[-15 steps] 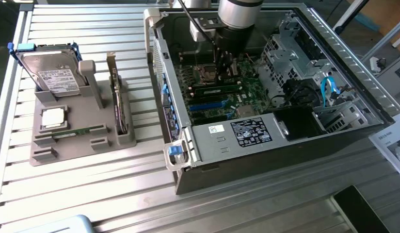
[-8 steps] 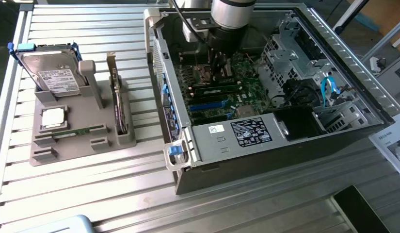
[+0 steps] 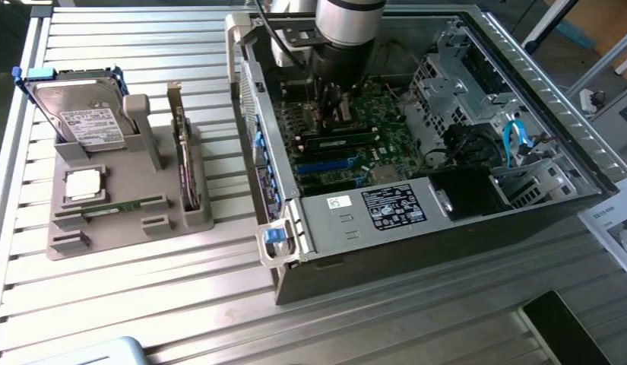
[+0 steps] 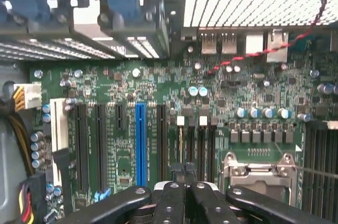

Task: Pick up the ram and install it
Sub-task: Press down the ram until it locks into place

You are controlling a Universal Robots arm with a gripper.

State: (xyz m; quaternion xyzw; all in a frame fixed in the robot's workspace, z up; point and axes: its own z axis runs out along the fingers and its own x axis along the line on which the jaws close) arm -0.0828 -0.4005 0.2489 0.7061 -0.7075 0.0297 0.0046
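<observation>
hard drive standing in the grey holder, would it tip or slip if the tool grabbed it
The hard drive looks like a rigid metal box, so probably stiff and heavy for its size. Its smooth casing may be slippery. Standing on edge in the grey holder, it could tip once lifted clear.

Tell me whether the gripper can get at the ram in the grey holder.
Probably, but not directly: the gripper sits down inside the computer case, while the ram lies uncovered outside, beyond its wall.
</observation>
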